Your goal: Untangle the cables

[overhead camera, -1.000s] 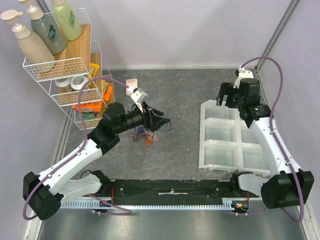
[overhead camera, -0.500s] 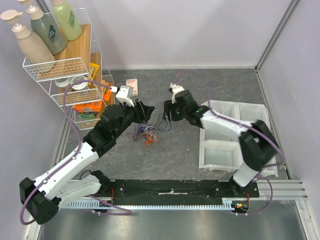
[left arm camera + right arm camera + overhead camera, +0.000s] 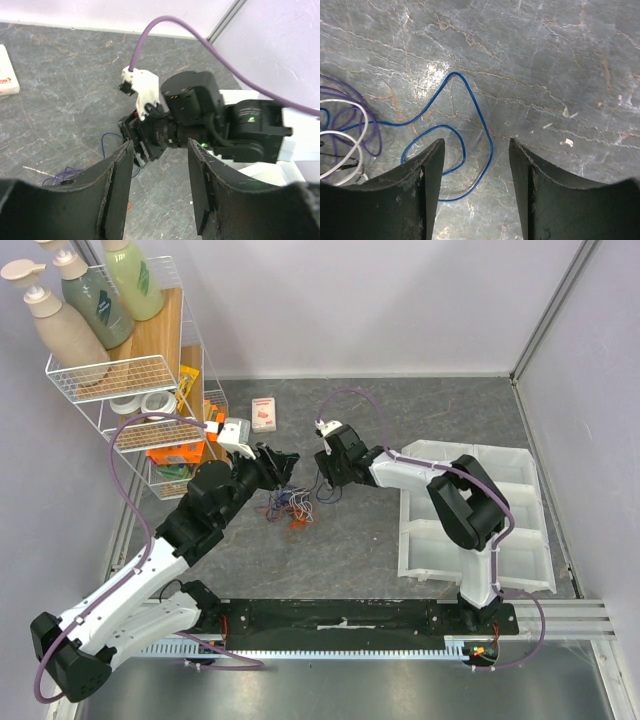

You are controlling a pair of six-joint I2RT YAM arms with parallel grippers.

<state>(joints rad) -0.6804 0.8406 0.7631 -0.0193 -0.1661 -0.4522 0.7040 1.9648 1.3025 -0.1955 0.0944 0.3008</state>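
The cables [image 3: 288, 505] lie in a small tangle of purple, blue, orange-red and white strands on the grey table. My left gripper [image 3: 284, 464] is open and empty, just behind the tangle's left side. My right gripper [image 3: 327, 483] is open and empty, low over the tangle's right edge. In the right wrist view a blue cable [image 3: 470, 95] loops between and ahead of the open gripper [image 3: 476, 150], with purple [image 3: 350, 120] and white [image 3: 357, 145] loops at the left. The left wrist view shows its open gripper [image 3: 161, 150], the blue strand [image 3: 107, 137] and the right gripper's body [image 3: 190, 110].
A wire rack [image 3: 130, 390] with bottles and packets stands at the back left. A white compartment tray [image 3: 470, 520] lies at the right. A small white-and-red card [image 3: 264, 413] lies behind the tangle and shows in the left wrist view [image 3: 7, 80].
The right arm has swung from over the tray at the back right to the tangle's right edge. The left gripper has drawn back from the tangle, to the left.
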